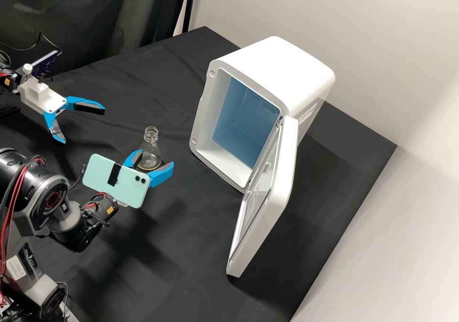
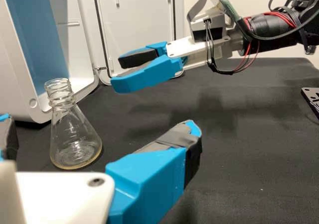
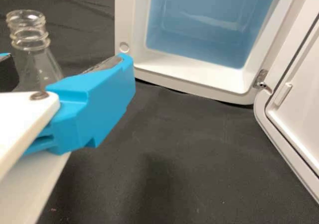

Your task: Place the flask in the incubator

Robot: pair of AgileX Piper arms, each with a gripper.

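Black bench [image 1: 143, 73], flask [image 1: 149, 150] upright, neck up.

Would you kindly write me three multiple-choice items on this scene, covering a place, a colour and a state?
1. Where does the flask stand relative to the incubator? A inside it; B on the bench before it; C on top of it.
2. What colour are the incubator's inner walls? A light blue; B red; C green.
3. How is the incubator's door? A shut; B removed; C open.
Key: 1 B, it stands on the bench outside the opening; 2 A, the lining shows pale blue; 3 C, the door hangs swung wide.
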